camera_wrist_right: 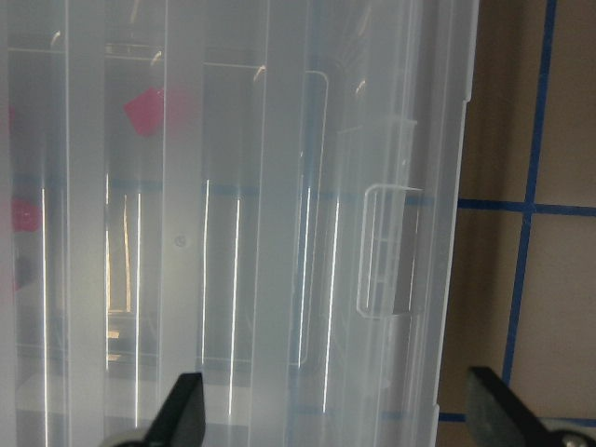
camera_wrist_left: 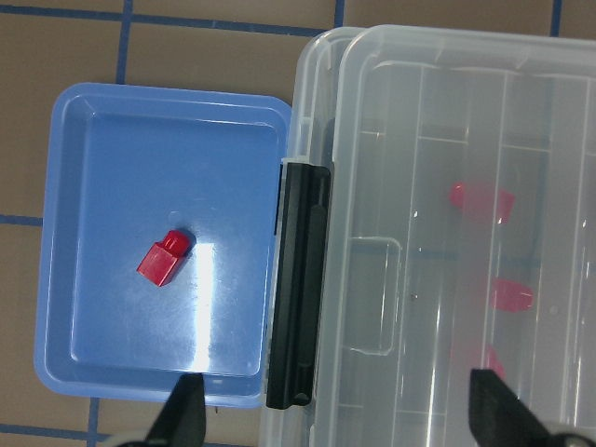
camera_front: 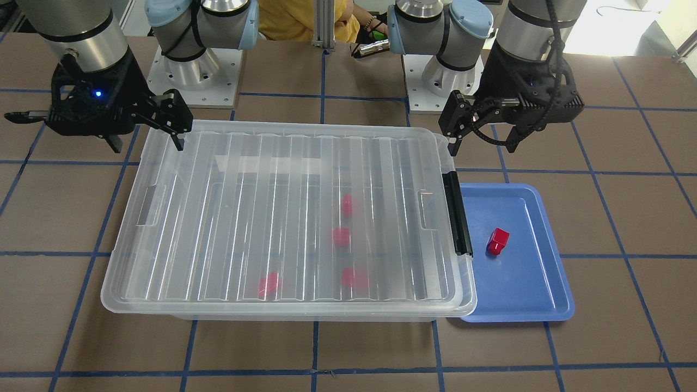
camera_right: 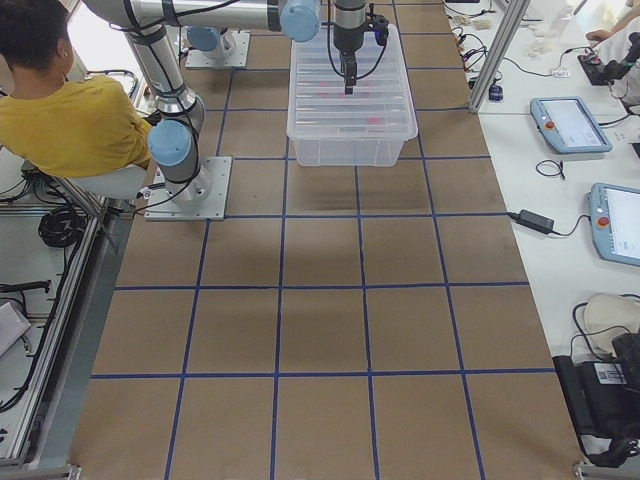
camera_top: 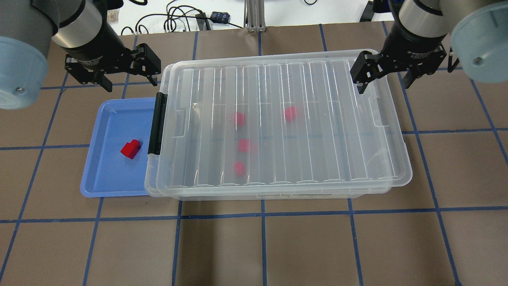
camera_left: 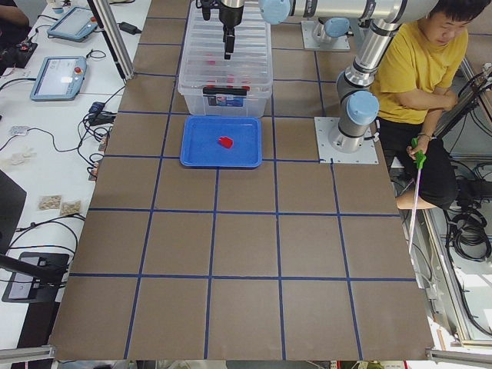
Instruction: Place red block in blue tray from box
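Note:
One red block [camera_front: 497,241] lies in the blue tray [camera_front: 517,283], also in the overhead view [camera_top: 130,149] and the left wrist view [camera_wrist_left: 165,258]. The tray [camera_top: 105,174] sits against the latch end of the clear box [camera_front: 283,179], whose ribbed lid is on. Several more red blocks [camera_top: 239,118] show blurred through the lid. My left gripper [camera_top: 127,75] is open and empty, above the far corner where the tray meets the box. My right gripper [camera_top: 384,75] is open and empty above the box's far corner at the other end.
The black latch bar [camera_top: 157,123] runs along the box end next to the tray. The brown table [camera_top: 278,246] has blue grid lines. A person in yellow [camera_left: 419,65] sits behind the arm bases. Tablets and cables [camera_left: 54,77] lie beside the table.

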